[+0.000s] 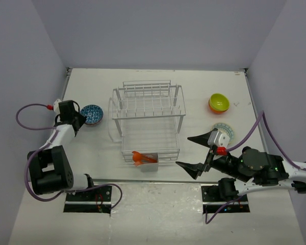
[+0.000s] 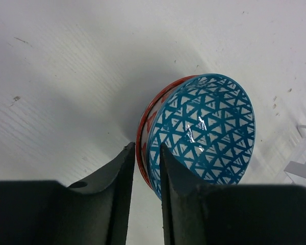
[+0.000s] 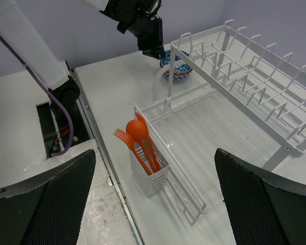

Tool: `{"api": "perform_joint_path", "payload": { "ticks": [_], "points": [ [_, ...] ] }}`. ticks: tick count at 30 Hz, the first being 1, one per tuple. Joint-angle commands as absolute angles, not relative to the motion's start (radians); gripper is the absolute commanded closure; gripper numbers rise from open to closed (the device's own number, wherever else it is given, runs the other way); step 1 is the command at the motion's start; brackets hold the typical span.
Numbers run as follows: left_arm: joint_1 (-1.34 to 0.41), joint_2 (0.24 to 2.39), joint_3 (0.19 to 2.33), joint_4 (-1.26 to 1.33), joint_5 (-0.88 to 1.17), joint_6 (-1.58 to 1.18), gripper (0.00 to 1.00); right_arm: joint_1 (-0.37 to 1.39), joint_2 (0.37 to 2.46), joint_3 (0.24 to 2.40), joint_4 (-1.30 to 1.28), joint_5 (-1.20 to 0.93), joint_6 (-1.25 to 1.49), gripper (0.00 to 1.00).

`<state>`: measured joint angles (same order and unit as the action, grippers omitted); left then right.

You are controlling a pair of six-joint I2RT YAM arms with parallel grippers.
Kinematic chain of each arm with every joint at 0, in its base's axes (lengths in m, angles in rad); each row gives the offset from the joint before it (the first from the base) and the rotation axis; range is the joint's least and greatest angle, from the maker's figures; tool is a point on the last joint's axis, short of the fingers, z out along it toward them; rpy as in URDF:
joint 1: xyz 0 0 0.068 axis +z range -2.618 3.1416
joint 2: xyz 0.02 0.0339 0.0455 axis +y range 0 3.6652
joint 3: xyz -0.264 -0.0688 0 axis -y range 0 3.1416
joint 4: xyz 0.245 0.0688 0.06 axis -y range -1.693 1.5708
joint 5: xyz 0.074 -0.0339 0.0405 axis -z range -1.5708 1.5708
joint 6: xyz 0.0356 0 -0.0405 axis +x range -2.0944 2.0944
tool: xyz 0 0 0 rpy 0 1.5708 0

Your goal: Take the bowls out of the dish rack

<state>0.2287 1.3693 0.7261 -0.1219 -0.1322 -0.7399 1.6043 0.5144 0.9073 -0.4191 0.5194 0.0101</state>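
The white wire two-tier dish rack (image 1: 148, 117) stands at the centre of the white worktop (image 1: 92, 153). Its small front holder (image 1: 149, 162) carries orange plastic utensils (image 3: 140, 135).

Left of the rack, a blue triangle-patterned round bowl (image 2: 204, 127) sits nested inside a red-patterned round bowl (image 2: 144, 125) on the worktop. The left gripper (image 2: 146, 149) is at the left edge of this pair. Its jaws are set narrow, with the rims of both bowls between them.

Right of the rack, a lime green round bowl (image 1: 219, 100) sits nested in a plain orange bowl (image 1: 212, 108). Nearer the arm bases, a pale bowl with a patterned rim (image 1: 225, 133) lies partly hidden behind the right arm.

The right gripper (image 1: 183, 150) is near the front right corner of the rack. Its jaws are spread wide and hold nothing.
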Motion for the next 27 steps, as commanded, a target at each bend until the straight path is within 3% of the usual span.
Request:
{"api": "perform_joint_path", "payload": {
  "ticks": [1,2,3,6,7,11,15,22,27],
  "points": [
    [0.233,1.28,0.753,-0.149,-0.127,-0.727,0.71,1.608,0.503,0.902,-0.399,0.515,0.029,0.01],
    [0.233,1.26,0.759,-0.153,-0.123,-0.72,0.64,1.609,0.505,0.9,-0.399,0.518,0.029,0.01],
    [0.233,1.22,0.765,-0.166,-0.123,-0.718,0.43,1.608,0.509,0.9,-0.399,0.522,0.029,0.01],
    [0.233,1.183,0.801,-0.214,-0.121,-0.707,0.08,1.609,0.521,0.9,-0.396,0.535,0.032,0.01],
    [0.233,1.168,0.824,-0.233,-0.111,-0.704,0.04,1.608,0.526,0.9,-0.394,0.554,0.041,0.01],
    [0.23,1.074,0.877,-0.345,-0.043,-0.62,0.0,1.56,0.561,0.893,-0.393,0.773,0.159,0.01],
    [0.197,0.858,0.908,-0.457,-0.023,-0.482,0.0,1.2,0.609,0.908,-0.393,0.509,0.235,0.01],
    [0.095,0.605,1.011,-0.701,-0.213,-0.336,0.0,0.645,0.606,0.966,-0.46,0.414,0.287,0.01],
    [-0.02,0.456,1.031,-0.799,-0.322,-0.31,0.0,0.609,0.48,1.066,-0.675,0.491,0.294,0.01]
  ]
}}
